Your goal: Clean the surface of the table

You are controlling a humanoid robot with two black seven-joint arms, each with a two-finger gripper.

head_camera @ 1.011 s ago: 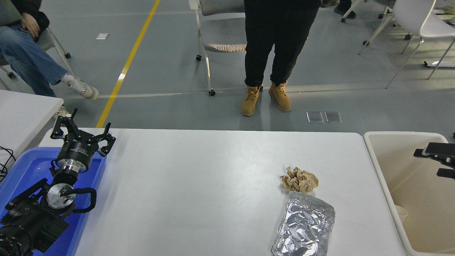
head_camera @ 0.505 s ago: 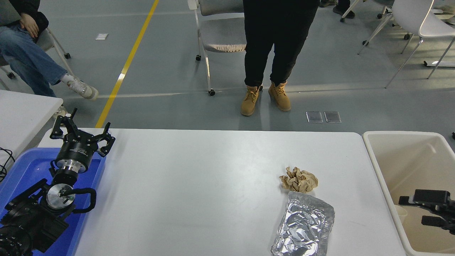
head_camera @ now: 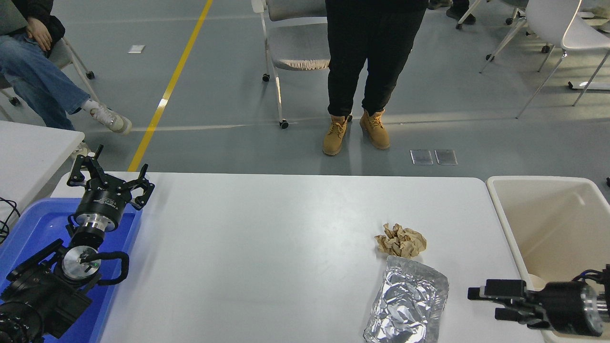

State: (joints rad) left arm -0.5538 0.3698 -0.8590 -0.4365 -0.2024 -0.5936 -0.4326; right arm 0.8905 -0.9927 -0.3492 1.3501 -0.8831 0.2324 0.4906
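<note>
Table surface [head_camera: 267,247] fills the middle of our view, its long side running left to right. On it we see a crumpled brown paper [head_camera: 401,241] and a foil sheet [head_camera: 408,302]. Our right gripper [head_camera: 483,301] points left, fingers spread, near the foil. Our left gripper [head_camera: 110,181], fingers spread, waits over the blue tray [head_camera: 28,228]. We see something pale in the beige tub [head_camera: 548,224].

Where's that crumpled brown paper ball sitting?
The brown paper ball lies right of centre on the white table, just beyond the silver foil pouch.
</note>
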